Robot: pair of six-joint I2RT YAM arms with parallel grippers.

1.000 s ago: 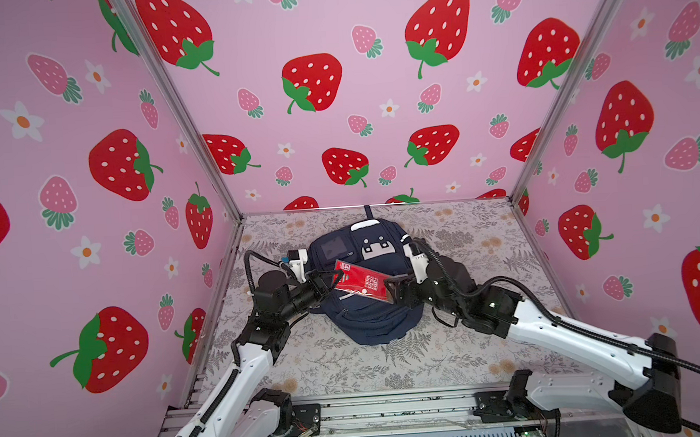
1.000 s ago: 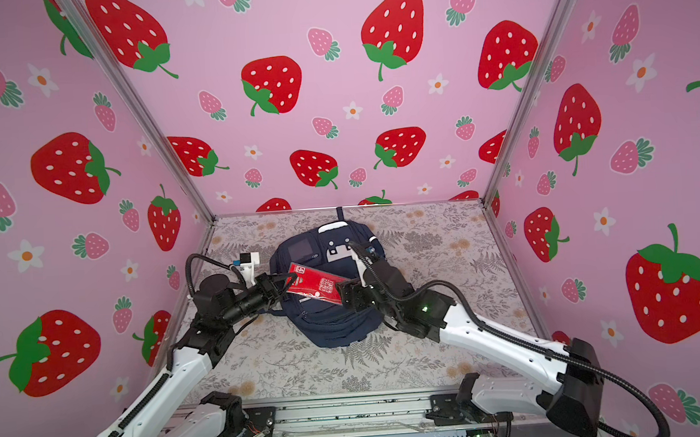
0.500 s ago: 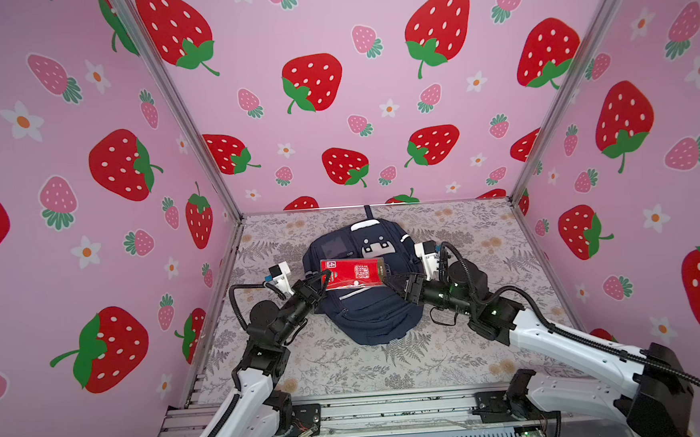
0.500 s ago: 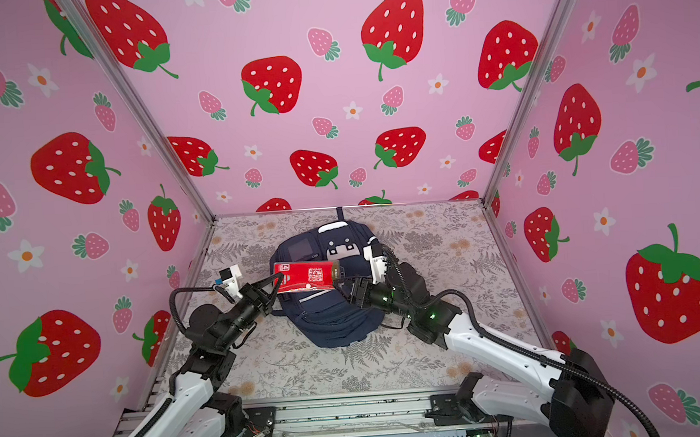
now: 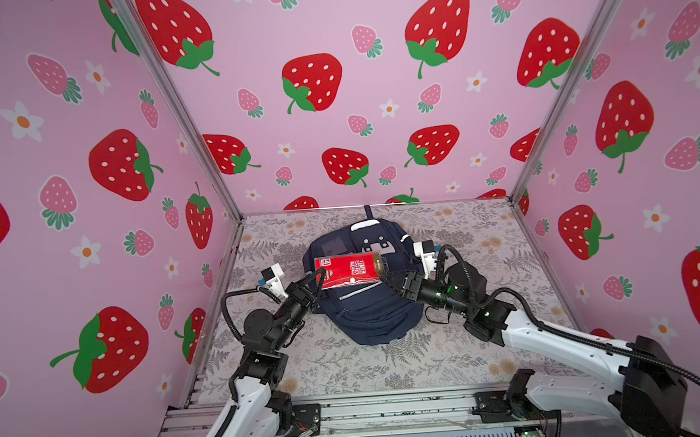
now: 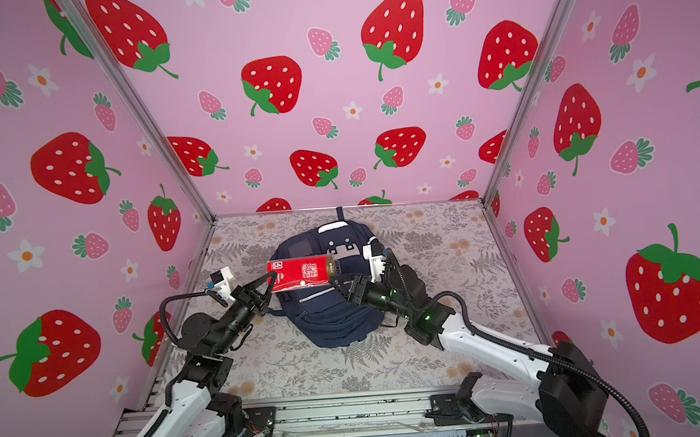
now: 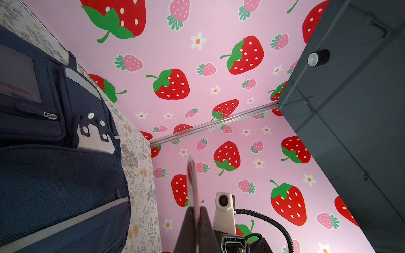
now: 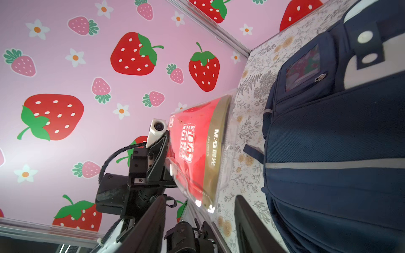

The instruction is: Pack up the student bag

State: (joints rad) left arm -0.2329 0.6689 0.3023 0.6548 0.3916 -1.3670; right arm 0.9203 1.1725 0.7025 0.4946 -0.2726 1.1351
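Two grippers meet at the red M&G packet (image 5: 349,269) above the student bag (image 5: 367,318): the left gripper (image 5: 321,275) pinches one end, and the right gripper (image 5: 386,276) gapes around the other. This looks like a handover, so the right must clamp next.

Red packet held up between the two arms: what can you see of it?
The red packet is flat and thin, sealed in glossy clear wrap, with white printed characters, a gold band at one end and a white-boxed 4 on a corner. It hangs face up above the navy backpack, seemingly not touching it. The left pincer is shut on one end; the right pincer straddles the gold end, open, gaps showing.
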